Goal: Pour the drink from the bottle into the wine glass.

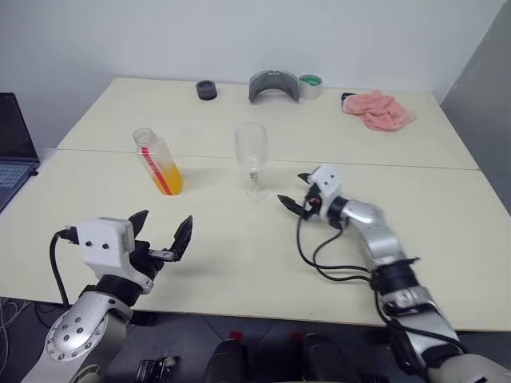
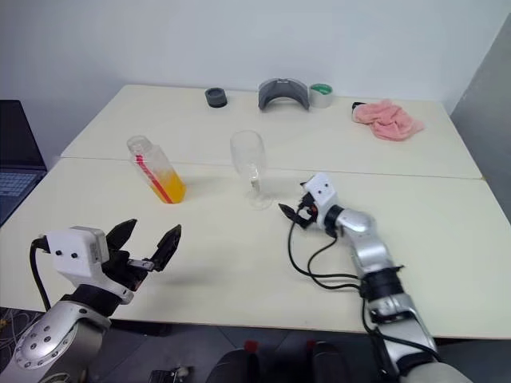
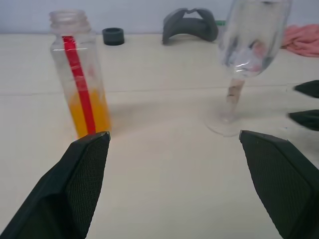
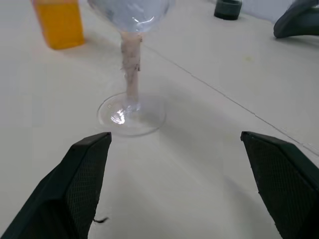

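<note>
nearest of all, the left pincer hangs over the front edge of the cream surface with its two black fingers spread wide and nothing between them. further in and to the right, the right pincer is likewise released, empty, just beside the foot of the wine glass but apart from it. its fingertips look small from the head, so the wide gap reads better in the right wrist view.

the wine glass stands upright near the middle of the surface and looks empty. left of it, well apart, the bottle stands uncapped, holding the drink only in its lower part.

along the far edge lie a dark round cap, a grey curved piece, a tape roll and a pink cloth. a laptop is cut off at the left.
</note>
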Controlling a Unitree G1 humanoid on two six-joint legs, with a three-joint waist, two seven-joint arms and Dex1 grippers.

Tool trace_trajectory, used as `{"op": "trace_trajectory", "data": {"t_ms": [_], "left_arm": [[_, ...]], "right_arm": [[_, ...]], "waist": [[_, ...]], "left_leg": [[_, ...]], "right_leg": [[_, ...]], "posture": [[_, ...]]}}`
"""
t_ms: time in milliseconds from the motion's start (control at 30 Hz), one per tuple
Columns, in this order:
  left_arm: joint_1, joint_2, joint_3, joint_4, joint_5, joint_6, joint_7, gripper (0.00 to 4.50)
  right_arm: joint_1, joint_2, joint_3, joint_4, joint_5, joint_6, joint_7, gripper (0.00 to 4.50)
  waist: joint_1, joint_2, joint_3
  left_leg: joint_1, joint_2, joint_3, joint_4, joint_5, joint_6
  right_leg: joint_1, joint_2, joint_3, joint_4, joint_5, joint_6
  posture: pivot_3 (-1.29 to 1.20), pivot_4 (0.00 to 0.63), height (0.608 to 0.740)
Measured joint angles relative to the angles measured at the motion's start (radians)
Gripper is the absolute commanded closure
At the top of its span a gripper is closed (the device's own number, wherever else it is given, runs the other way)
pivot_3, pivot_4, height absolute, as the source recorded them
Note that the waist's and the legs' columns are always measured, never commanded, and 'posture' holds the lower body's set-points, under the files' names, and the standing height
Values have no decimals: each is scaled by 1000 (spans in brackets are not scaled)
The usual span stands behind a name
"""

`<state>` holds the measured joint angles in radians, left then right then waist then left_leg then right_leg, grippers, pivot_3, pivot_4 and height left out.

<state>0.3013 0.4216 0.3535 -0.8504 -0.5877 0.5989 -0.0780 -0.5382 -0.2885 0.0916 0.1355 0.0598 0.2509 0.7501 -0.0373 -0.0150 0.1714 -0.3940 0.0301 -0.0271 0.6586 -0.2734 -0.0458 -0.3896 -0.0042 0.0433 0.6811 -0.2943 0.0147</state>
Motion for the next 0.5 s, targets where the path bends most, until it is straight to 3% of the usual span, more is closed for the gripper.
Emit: {"op": "trace_trajectory", "data": {"t_ms": [233,500], "left_arm": [[-52,-19,23,133,81,-55,-4,0],[-191,57,31,417,172,-133,-113,0]], "right_arm": [[76,-129,-35,-352,217,242,122,57],[122,-185,-72,-482,397,287,184,57]], "waist": [[5,-1,0],[6,-2,1]], "left_leg": [[1,-1,-1,0,0,0],[0,-1,-1,1,0,0]], "right_leg": [[0,4,-1,0,0,0],[0,4,-1,0,0,1]], "posture": [[0,150,740],[0,150,740]]}}
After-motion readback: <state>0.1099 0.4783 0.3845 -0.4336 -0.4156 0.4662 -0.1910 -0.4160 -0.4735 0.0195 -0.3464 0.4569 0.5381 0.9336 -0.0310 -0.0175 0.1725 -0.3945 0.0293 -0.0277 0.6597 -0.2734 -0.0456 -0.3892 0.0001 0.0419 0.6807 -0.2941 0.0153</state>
